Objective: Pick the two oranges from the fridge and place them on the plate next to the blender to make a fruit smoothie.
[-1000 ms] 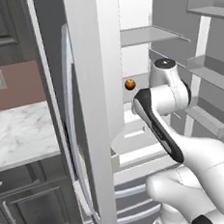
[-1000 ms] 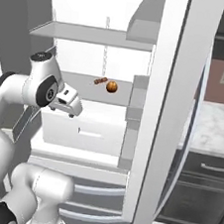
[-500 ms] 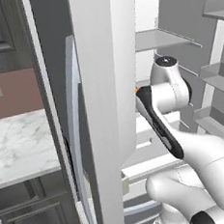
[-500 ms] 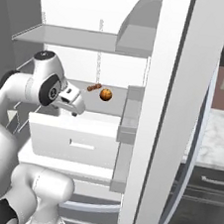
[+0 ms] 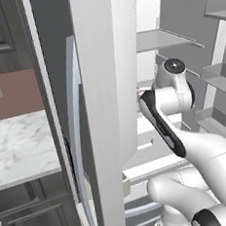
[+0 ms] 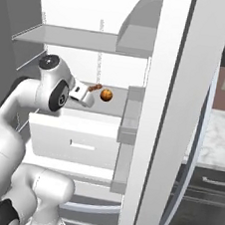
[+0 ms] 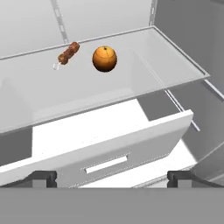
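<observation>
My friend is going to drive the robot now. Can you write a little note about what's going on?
Gripper: open, holding nothing, aimed into the open fridge.
One orange sits on a fridge shelf, beside a small brown skewer-like item. An open white drawer lies below the shelf.
Done: fridge door is open, arm is reaching in.
Left: grab this orange, find the second one, put both on the plate by the blender.

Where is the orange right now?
The orange sits on a shelf inside the fridge, just right of a small brown skewer in the hand view, above the open white drawer.
</observation>
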Robot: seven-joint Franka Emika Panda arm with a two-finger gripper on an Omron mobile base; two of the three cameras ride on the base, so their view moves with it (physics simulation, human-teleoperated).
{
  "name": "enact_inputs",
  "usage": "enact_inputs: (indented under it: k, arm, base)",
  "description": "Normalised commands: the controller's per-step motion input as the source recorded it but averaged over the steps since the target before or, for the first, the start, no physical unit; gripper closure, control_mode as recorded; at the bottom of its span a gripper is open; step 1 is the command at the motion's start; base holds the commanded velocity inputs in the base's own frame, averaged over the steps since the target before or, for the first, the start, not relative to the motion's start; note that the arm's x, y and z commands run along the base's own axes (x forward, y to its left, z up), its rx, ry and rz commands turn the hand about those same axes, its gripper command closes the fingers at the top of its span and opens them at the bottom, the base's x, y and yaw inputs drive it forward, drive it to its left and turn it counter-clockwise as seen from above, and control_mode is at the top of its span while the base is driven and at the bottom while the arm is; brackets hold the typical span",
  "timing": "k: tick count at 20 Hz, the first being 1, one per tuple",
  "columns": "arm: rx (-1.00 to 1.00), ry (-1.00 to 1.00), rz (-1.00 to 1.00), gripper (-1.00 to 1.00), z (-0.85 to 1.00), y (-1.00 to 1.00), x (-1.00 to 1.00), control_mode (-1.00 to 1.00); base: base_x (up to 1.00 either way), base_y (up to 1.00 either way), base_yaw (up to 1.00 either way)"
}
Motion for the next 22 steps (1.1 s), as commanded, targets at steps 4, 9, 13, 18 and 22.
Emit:
enact_inputs:
  k: [4, 9, 13, 18, 22]
  arm:
    - [0.02, 0.0, -0.01, -1.0, 0.14, -0.13, 0.67, -1.0]
    - [0.01, 0.13, 0.0, -1.0, 0.0, -0.39, 0.7, -1.0]
    - [0.0, 0.13, 0.0, -1.0, 0.0, -0.09, 0.21, -1.0]
    - [0.0, 0.04, 0.0, -1.0, -0.26, 0.0, 0.12, -1.0]
    - [0.0, 0.0, 0.0, -1.0, -0.42, 0.0, 0.39, -1.0]
  base:
    - [0.0, 0.0, 0.0]
    - [0.0, 0.0, 0.0]
    - [0.0, 0.0, 0.0]
    - [0.0, 0.0, 0.0]
    - [0.0, 0.0, 0.0]
